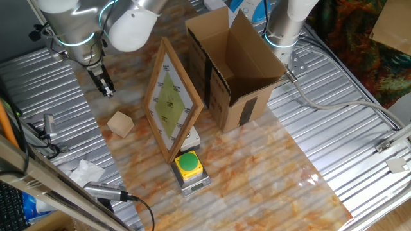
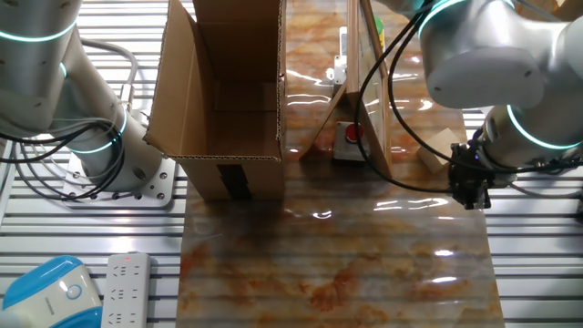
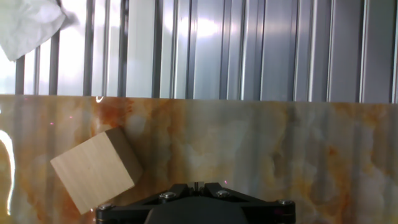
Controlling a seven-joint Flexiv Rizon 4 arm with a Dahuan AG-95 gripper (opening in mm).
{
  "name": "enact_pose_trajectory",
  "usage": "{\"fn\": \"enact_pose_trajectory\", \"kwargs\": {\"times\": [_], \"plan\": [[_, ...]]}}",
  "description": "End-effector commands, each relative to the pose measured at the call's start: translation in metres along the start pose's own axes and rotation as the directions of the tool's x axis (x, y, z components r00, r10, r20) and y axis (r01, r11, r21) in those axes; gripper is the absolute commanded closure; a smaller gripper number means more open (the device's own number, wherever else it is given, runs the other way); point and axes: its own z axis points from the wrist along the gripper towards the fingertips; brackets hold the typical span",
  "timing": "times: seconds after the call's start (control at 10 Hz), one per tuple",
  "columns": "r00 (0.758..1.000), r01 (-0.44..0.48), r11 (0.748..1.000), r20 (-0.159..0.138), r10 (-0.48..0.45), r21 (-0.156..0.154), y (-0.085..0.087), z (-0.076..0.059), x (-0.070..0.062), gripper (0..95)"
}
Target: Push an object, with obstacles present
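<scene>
- Bright, uneven light is filling all three views, with only soft shadows showing
- White glare is streaking across the glossy marbled desk [image 2: 383, 246] in the other fixed view
- Ribbed metal [image 3: 249, 50] is shining brightly in the hand view, washing out the crumpled paper [image 3: 28, 25]

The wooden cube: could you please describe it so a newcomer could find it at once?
Start at the tall cardboard box, then the framed board leaning beside it. On the board's far side sits the wooden cube: small, plain, light tan, unlike the yellow button nearby.
</scene>
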Motion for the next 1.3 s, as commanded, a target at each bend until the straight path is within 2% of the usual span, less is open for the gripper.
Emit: {"fn": "enact_pose_trajectory", "kwargs": {"times": [0.1,0.3,0.8,1.3], "plan": [[0.999,0.031,0.999,-0.029,-0.032,-0.015,0.0,-0.0002,0.0007,95.0],[0.998,0.047,0.999,-0.052,-0.046,0.008,0.0,-0.0002,0.0007,95.0],[0.999,0.009,1.0,-0.05,-0.008,0.026,0.0,-0.0002,0.0007,95.0],[0.996,-0.079,0.996,-0.047,0.081,0.042,0.0,-0.0002,0.0007,95.0]]}}
